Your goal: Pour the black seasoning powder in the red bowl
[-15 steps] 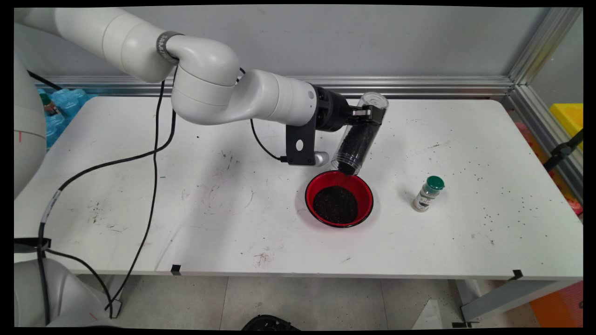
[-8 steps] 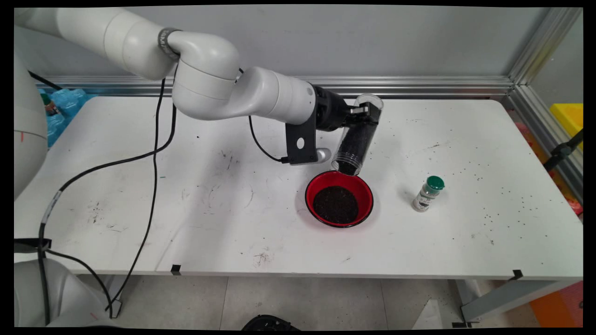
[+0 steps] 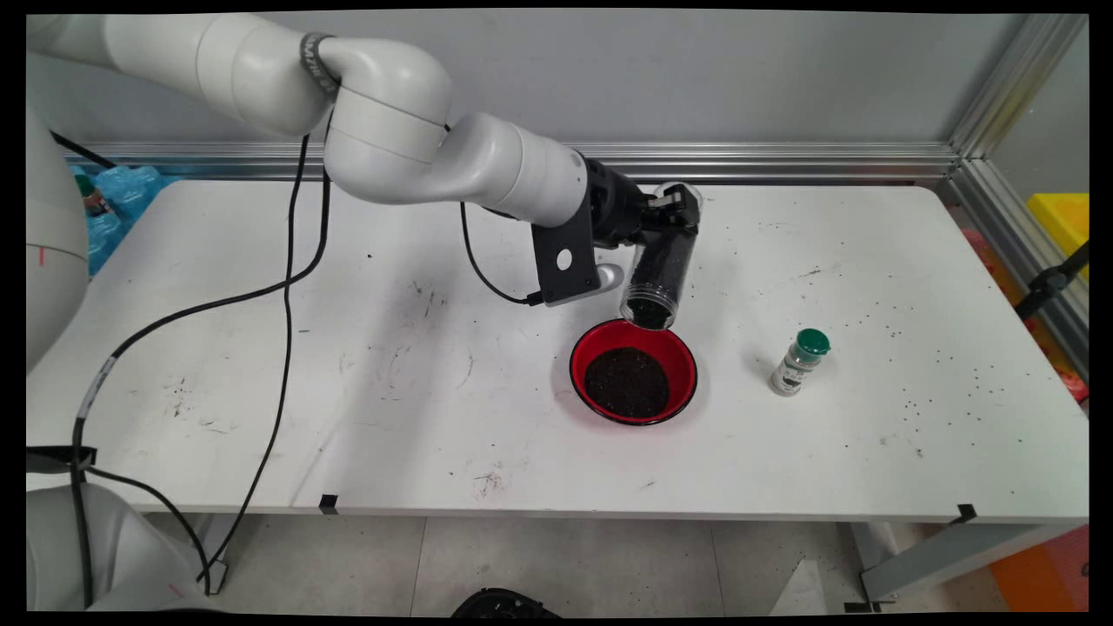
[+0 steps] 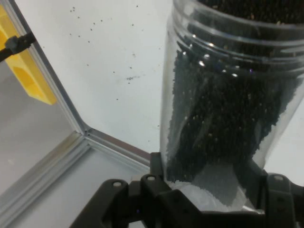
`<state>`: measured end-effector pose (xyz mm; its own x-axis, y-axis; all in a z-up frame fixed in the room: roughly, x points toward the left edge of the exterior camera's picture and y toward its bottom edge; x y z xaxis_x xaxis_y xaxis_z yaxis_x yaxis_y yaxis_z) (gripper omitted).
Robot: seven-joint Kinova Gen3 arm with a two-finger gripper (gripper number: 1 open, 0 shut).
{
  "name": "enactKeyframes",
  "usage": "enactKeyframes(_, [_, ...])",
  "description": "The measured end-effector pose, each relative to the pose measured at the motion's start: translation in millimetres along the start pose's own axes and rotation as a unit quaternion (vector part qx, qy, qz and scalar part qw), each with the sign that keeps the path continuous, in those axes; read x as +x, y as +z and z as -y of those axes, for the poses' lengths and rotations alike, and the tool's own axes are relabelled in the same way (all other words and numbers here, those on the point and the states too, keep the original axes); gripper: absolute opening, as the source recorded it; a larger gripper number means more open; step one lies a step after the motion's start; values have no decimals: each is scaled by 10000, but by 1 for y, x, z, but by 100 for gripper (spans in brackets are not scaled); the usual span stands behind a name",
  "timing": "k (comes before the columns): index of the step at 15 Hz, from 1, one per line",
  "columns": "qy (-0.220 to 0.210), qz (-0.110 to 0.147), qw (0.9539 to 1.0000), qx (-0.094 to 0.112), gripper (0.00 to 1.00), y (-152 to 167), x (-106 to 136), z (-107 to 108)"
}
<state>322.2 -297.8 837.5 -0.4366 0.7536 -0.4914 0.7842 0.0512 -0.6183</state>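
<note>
We see a clear jar (image 3: 658,269) of black grains, a red bowl (image 3: 633,371), perhaps black-rimmed, and a green-capped shaker (image 3: 799,362).

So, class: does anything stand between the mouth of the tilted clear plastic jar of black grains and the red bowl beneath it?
Nothing visible does. The clear plastic jar, clamped in the black gripper, hangs mouth-down just above the red bowl's far rim.

A robot laboratory; a scuffed white table (image 3: 261,391) stands before a bare grey wall (image 3: 696,78), bordered by an aluminium frame (image 3: 1000,113).
</note>
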Motion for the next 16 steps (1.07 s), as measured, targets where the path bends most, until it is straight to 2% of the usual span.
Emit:
enactKeyframes(4, [-443,-169,9987,-163,0,-1,-4,0])
enactKeyframes(9, [-1071,-383,9930,-315,0,-3,-10,2])
enactKeyframes(12, [-1513,-530,9864,-371,0,-4,-14,4])
enactKeyframes(16, [-2122,-809,9729,-445,0,-7,-17,6])
